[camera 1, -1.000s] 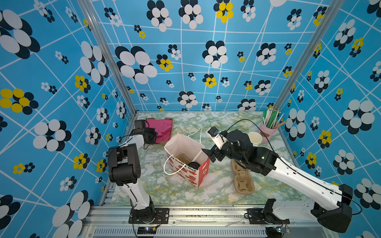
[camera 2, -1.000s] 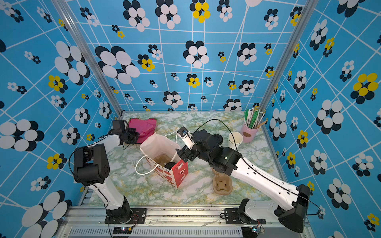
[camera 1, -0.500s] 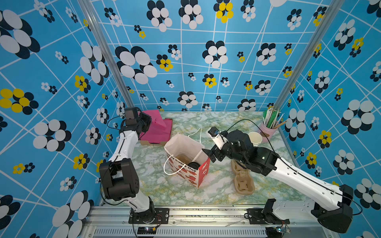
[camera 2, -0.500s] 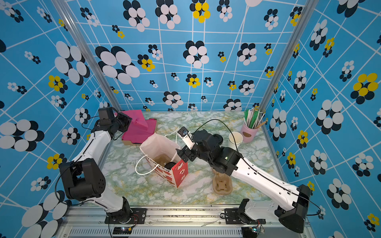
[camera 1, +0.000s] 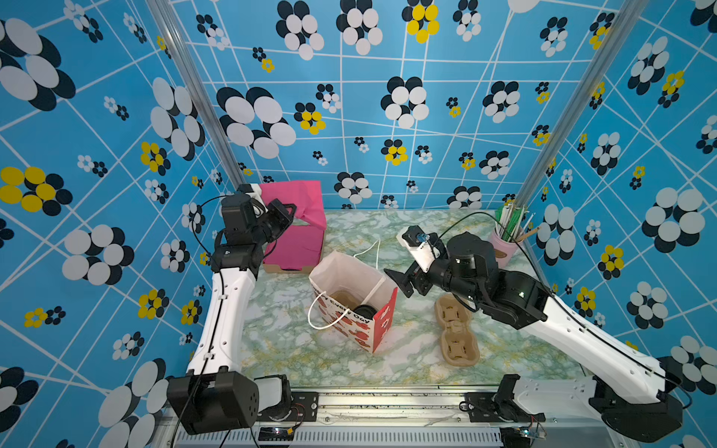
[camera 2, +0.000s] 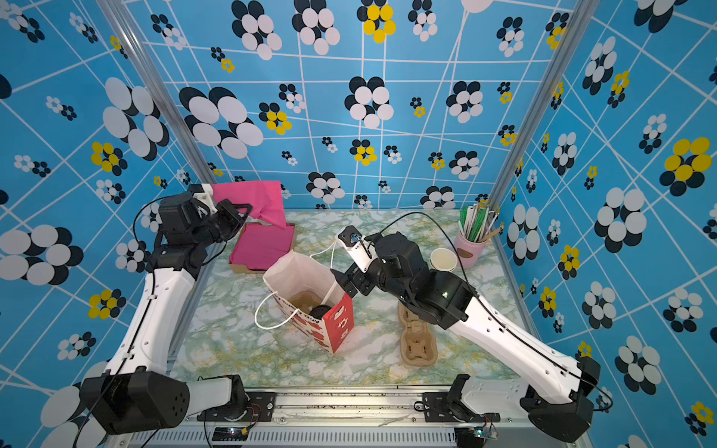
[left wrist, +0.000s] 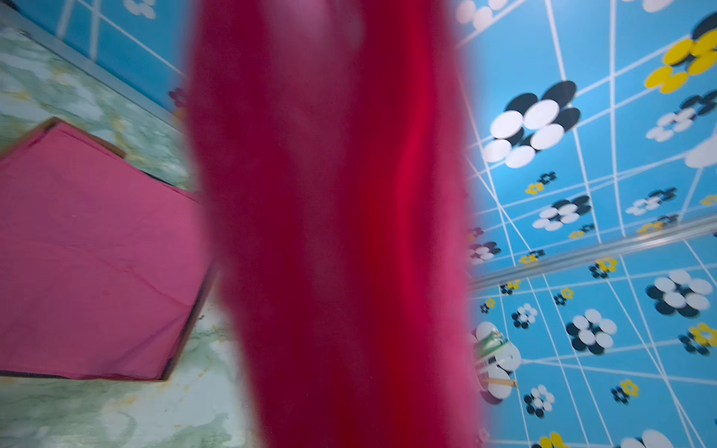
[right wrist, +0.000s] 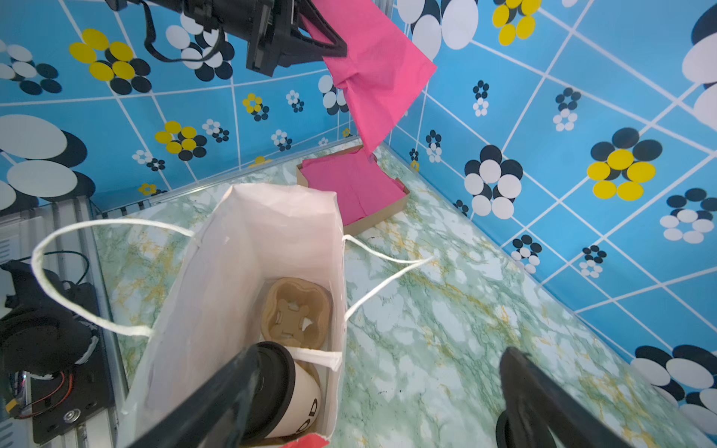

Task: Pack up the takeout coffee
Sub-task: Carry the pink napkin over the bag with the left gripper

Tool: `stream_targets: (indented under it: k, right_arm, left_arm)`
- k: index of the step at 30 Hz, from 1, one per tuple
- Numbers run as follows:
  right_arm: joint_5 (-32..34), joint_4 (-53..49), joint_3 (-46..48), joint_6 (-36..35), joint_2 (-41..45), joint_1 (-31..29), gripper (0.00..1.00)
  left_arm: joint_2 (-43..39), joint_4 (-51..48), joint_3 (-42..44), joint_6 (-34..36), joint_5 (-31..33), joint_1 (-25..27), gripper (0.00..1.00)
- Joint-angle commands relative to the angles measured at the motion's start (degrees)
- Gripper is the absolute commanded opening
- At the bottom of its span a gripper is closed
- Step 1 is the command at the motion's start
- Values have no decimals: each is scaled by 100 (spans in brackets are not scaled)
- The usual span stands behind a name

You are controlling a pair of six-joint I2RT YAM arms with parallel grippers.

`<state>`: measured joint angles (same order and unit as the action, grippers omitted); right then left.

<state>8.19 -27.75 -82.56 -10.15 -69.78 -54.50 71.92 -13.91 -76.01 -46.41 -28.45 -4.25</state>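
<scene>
The takeout coffee (right wrist: 287,391) is sitting inside the paper bag (right wrist: 248,240), at the end nearest the right arm, its black lid (camera 1: 364,310) showing from above in both top views. A brown cup carrier (right wrist: 297,314) is lying on the bag's floor; the cup is probably resting in one of its slots, though the bag wall is hiding the base.

The right gripper (camera 1: 401,283) is hovering just beside the bag's upper rim with its jaws spread wide and nothing between them. In the right wrist view one finger is hanging over the bag's opening and the other over the table (camera 1: 291,341).

The left gripper (camera 1: 291,210) is pressing its jaws together on a corner of a pink paper sheet (camera 1: 306,201), which is dangling above a shallow cardboard tray (right wrist: 388,215) of more pink sheets near the back left corner.

A second carrier (camera 2: 417,341) is lying on the table under the right arm.
</scene>
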Motion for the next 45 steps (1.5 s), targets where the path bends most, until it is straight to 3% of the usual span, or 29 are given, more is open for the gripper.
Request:
stream_targets:
  k: [1, 9, 15, 20, 25, 36, 45]
  right_arm:
    - [-297, -69, -493, -258, -326, 22, 99]
    - [260, -156, -1700, -970, -1367, -164, 99]
    - [973, -136, -1955, -1852, -1846, -422, 99]
    - [1269, 62, -2030, -2134, -2201, -568, 97]
    - [1710, 355, -2124, -2227, -2516, -574, 78]
    - [1760, 822, -1651, -2252, -2435, -573, 0]
    - [1683, 1163, -815, -2421, -1964, -576, 0]
  left_arm:
    - [-370, -65, -254, 106, -398, 342, 0]
    - [-871, -175, -259, 154, -535, 1047, 0]
    - [-1040, -445, -64, 203, -492, 1438, 0]
    - [-1142, -463, 115, 84, -478, 1619, 0]
    - [-1274, -538, 255, -6, -462, 1657, 0]
    - [-1383, -722, 383, -68, -217, 1613, 0]
    - [-1417, -941, 377, -224, -99, 1297, 0]
